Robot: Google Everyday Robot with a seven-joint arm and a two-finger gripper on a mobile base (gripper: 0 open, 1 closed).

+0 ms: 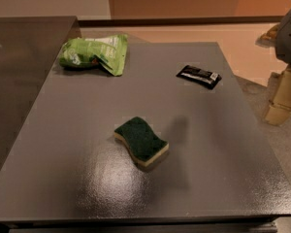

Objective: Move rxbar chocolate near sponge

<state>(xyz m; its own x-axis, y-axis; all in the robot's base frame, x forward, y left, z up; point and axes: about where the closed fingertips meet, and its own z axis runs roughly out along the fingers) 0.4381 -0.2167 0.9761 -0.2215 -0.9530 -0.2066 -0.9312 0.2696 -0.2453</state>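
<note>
rxbar chocolate [199, 76] lies flat far-right on tabletop [63, 178], well apart from sponge [141, 141]; likely light, thin, slippery wrapper, pinch across narrow width; tool [283, 98] off right edge, grip open and empty.

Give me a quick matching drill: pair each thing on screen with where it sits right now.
Things:
1. sponge
2. rxbar
3. green bag
4. gripper

Places:
A. far left corner of the table
B. right edge of the view, off the table
C. middle of the table
D. far right part of the table

Pairs: 1-C, 2-D, 3-A, 4-B
</note>
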